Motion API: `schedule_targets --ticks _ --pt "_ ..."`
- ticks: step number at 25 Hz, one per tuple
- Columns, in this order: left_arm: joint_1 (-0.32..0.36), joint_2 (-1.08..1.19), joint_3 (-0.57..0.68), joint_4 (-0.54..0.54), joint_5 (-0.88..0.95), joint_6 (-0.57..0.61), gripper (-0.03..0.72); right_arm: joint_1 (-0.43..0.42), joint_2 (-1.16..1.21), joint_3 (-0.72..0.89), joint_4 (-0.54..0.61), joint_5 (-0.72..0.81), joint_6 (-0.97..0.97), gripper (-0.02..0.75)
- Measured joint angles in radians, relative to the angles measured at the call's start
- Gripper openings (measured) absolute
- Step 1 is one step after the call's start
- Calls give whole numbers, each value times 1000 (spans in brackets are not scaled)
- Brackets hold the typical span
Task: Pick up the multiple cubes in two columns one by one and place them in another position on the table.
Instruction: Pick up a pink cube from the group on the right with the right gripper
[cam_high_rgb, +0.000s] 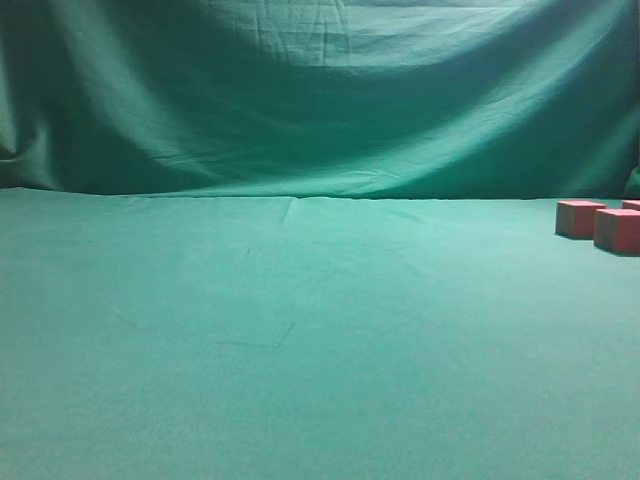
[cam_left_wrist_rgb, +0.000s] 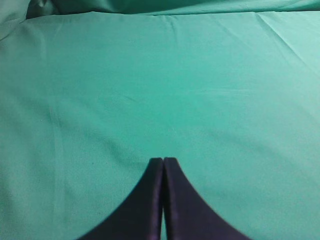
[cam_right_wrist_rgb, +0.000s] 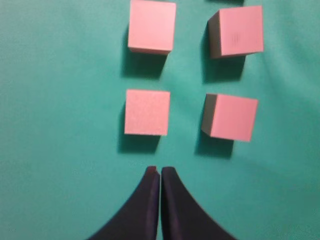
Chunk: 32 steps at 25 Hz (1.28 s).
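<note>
Several pink cubes stand in two columns on the green table. In the right wrist view the near left cube, near right cube, far left cube and far right cube show from above. My right gripper is shut and empty, just short of the near left cube. My left gripper is shut and empty over bare cloth. In the exterior view two cubes sit at the far right edge; neither gripper shows there.
A draped green cloth backdrop rises behind the table. The cloth has faint creases near the middle. A third cube is cut off by the right edge of the exterior view.
</note>
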Motion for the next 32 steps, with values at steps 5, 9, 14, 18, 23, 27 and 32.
schedule_targets --ticks 5,9,14,18,23,27,32 --pt "0 0 0 0 0 0 0 2 74 0 0 -75 9 47" --pt "0 0 0 0 0 0 0 2 129 -1 0 -106 -11 325" --pt "0 0 0 0 0 0 0 2 184 -1 0 -149 -16 511" --pt "0 0 0 0 0 0 0 2 224 -1 2 -189 -16 511" --pt "0 0 0 0 0 0 0 2 272 -1 4 -218 -17 463" --pt "0 0 0 0 0 0 0 2 309 -1 5 -253 -17 463" --pt "0 0 0 0 0 0 0 2 359 -2 5 -283 -17 463"
